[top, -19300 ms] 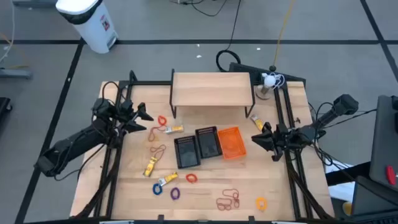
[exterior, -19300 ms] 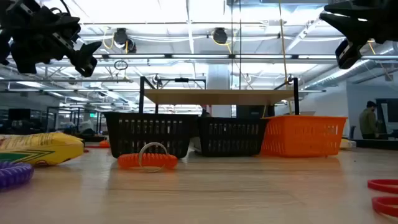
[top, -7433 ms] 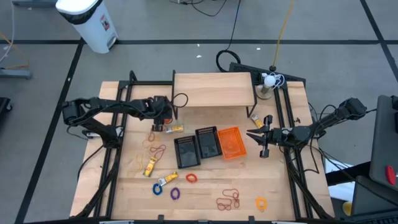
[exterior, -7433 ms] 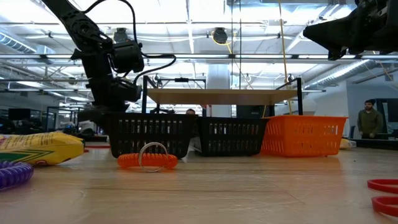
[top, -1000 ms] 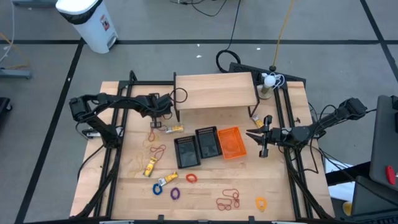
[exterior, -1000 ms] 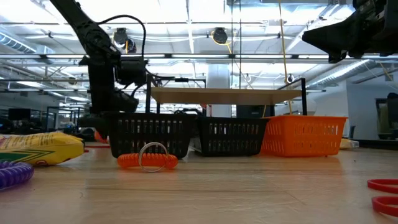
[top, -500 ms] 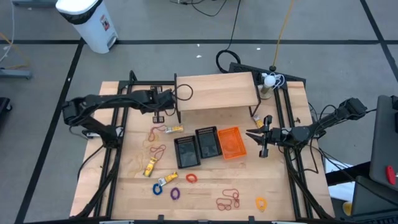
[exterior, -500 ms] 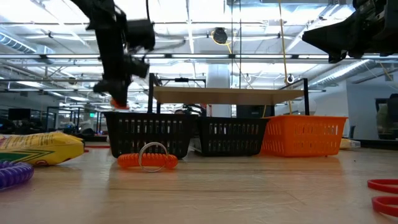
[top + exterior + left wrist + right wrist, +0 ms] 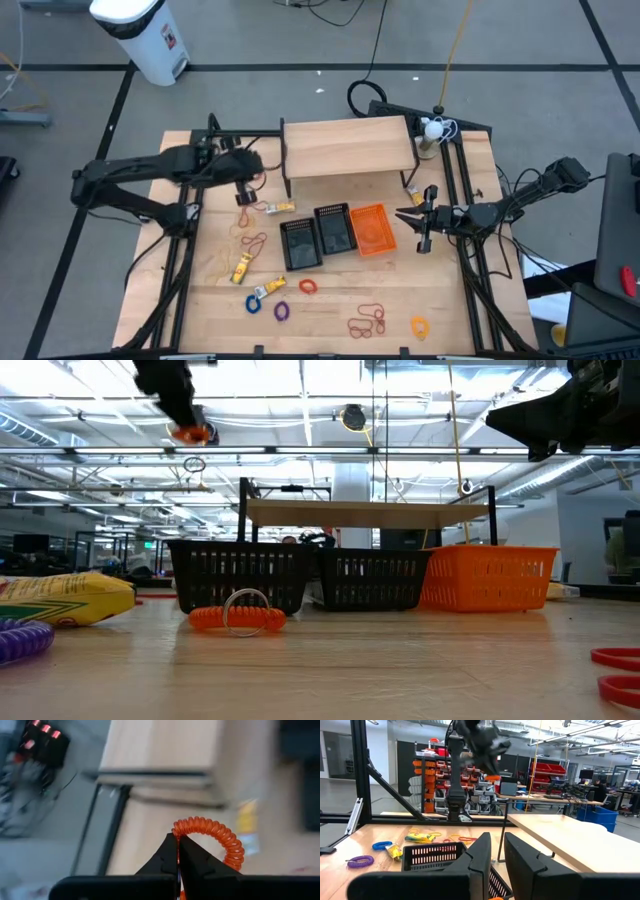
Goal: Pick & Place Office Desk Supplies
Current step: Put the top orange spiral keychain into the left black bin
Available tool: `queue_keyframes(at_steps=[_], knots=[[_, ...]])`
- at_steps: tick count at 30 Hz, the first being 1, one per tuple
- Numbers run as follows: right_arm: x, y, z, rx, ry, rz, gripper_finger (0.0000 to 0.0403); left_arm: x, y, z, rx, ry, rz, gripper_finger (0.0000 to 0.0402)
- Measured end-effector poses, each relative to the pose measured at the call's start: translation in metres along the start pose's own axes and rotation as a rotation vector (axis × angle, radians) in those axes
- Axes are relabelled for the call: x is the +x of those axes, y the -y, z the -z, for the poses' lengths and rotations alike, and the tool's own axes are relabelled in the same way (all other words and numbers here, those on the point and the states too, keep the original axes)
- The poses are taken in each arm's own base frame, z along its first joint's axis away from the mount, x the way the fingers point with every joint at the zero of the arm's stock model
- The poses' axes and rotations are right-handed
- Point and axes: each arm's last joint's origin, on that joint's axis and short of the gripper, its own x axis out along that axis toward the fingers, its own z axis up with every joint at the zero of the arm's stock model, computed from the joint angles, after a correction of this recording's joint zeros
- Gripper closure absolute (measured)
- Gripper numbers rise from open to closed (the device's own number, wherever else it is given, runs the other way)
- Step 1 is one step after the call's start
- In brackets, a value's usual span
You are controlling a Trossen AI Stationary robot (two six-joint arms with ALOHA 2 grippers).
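Orange coil [image 9: 212,837], clenched in your left end effector [image 9: 177,851], hangs high above the table [image 9: 330,300]; pinched by one loop only, a swing could slip it short of the baskets [image 9: 300,243].

Grey floor with dark tape lines around the wooden table [image 9: 330,300], white bin [image 9: 140,35] beyond its far-left corner.

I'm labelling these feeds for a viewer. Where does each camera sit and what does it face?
High: overhead, straight down on the table; both arms.
Low: table height, facing the baskets; left end effector aloft.
Left wrist: past shut fingers gripping the orange coil.
Right wrist: past its own fingers, toward the left arm.
Shared: the black basket, seen high and low.
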Motion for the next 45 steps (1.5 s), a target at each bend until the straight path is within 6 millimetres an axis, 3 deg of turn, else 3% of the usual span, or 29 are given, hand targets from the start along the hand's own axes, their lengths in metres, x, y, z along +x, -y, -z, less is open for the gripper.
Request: queue_keyframes(at_steps=[5, 11, 17, 22, 30, 38, 45], knots=[[0.000, 0.000, 0.000, 0.030, 0.002, 0.000, 0.0358, -0.029, 0.029, -0.009, -0.097, 0.238, 0.118, 0.0401], [0.000, 0.000, -0.001, 0.071, 0.007, -0.008, 0.0358, -0.050, 0.083, -0.023, -0.087, 0.553, 0.211, 0.0401], [0.000, -0.001, 0.000, 0.075, 0.007, -0.034, 0.0358, -0.035, 0.150, -0.016, 0.014, 0.661, 0.066, 0.0401], [0.003, -0.005, 0.011, 0.040, -0.100, -0.042, 0.0358, -0.021, 0.184, 0.003, 0.058, 0.635, -0.117, 0.0402], [0.019, -0.017, 0.015, -0.005, -0.264, -0.047, 0.0358, -0.010, 0.183, 0.017, 0.044, 0.564, -0.132, 0.0401], [0.023, -0.020, 0.019, 0.039, -0.282, -0.039, 0.0358, 0.010, 0.167, 0.022, 0.008, 0.438, -0.196, 0.0402], [0.024, -0.020, 0.016, 0.053, -0.244, -0.040, 0.0358, 0.029, 0.156, 0.019, -0.080, 0.369, -0.110, 0.0401]])
